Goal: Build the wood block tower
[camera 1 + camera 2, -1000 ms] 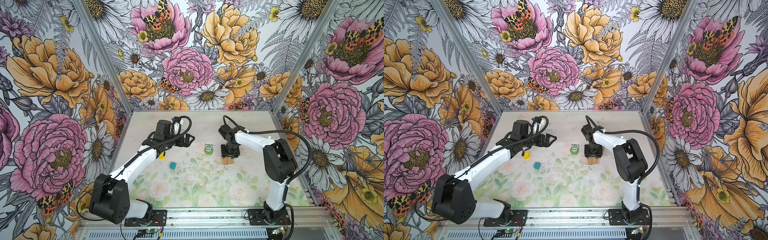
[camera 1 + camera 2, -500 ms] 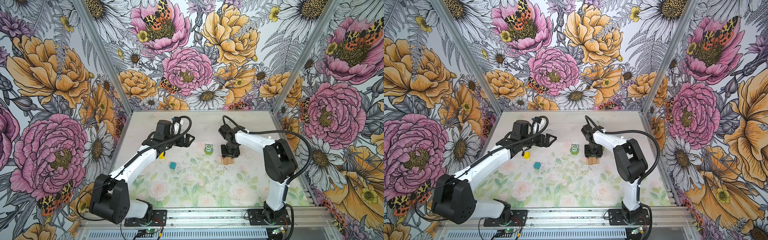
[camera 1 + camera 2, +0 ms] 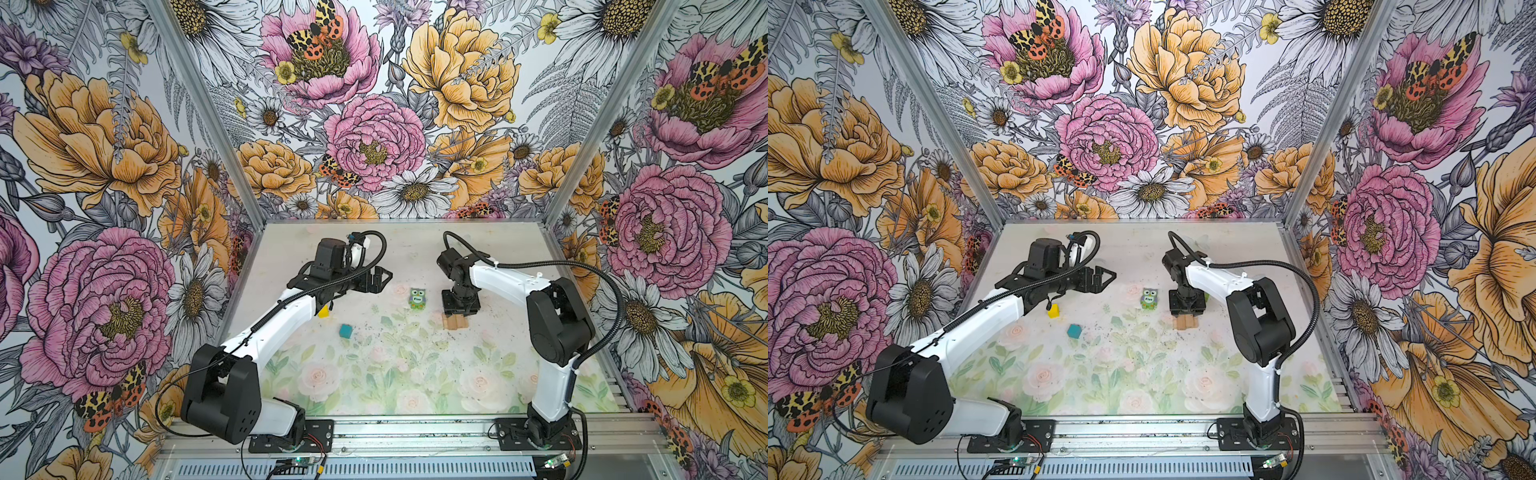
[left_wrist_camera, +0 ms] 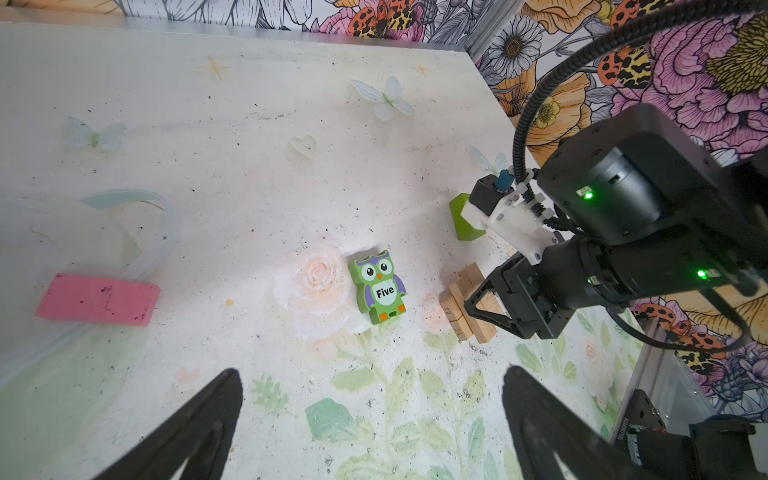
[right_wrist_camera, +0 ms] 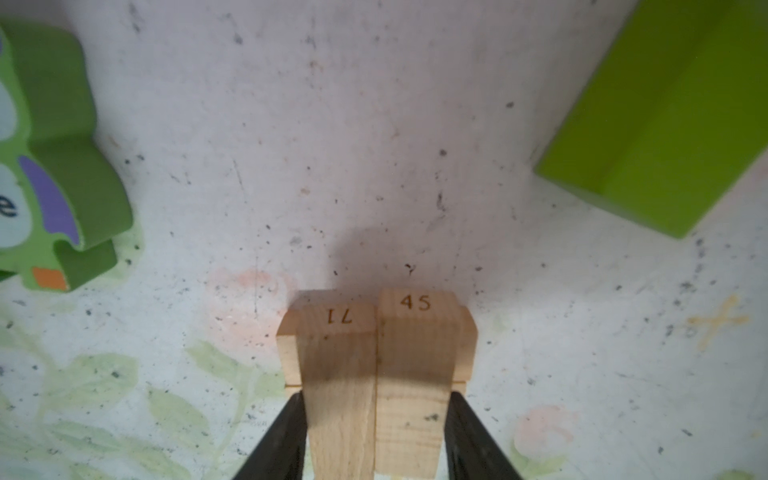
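While right gripper (image 5: 376,401) clamps, tan bars (image 5: 340,357) lie parallel.

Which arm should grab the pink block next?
Left, probably. The left fingers are open and empty, and the pink block shows in that arm's wrist view. The right fingers are busy, closed on the tan bars.

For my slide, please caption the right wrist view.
Right pincer clasps two tan bars, marked 71 and 45, atop lower bars; owl block and lime-green bar lie nearby.
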You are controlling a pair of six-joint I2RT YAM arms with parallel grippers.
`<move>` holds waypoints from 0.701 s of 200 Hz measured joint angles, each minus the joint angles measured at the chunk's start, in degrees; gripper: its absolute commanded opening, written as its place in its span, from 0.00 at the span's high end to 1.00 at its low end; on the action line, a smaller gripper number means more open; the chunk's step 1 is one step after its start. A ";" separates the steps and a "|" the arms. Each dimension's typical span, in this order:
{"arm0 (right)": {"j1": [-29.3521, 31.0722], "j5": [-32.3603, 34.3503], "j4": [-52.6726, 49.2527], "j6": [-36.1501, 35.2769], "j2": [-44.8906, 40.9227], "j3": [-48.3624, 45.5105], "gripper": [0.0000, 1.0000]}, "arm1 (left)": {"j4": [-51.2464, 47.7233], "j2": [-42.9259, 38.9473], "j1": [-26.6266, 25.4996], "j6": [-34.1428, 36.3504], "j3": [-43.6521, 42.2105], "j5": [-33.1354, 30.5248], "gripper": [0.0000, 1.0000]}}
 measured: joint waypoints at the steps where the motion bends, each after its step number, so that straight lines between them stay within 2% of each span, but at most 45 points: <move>1: 0.00 0.00 0.00 0.02 0.00 0.00 0.47 | -0.02 0.00 0.00 0.00 0.02 0.00 0.01; 37: 0.00 -0.07 -1.01 -0.52 -0.61 0.59 0.38 | 0.02 0.35 -0.26 -0.04 0.35 -0.04 0.01; 84: -0.02 -0.85 -1.88 -0.52 -3.15 1.60 0.38 | 0.50 1.33 -1.14 -0.20 0.72 -0.17 0.01; 91: -0.02 -0.90 -1.92 -0.55 -3.37 1.60 0.42 | 0.57 1.42 -1.22 -0.20 0.72 -0.17 0.01; 103: -0.20 -0.90 -2.05 -0.63 -3.45 1.77 0.60 | 0.68 1.64 -1.27 -0.20 0.74 -0.17 0.01; 113: -0.37 -0.92 -2.51 0.04 -3.41 2.32 0.69 | 0.85 1.79 -1.29 -0.20 0.81 -0.17 0.01; 140: -1.60 -0.87 -3.32 -0.09 -2.38 6.16 0.82 | 1.14 2.56 -1.33 -0.20 1.40 -0.17 0.01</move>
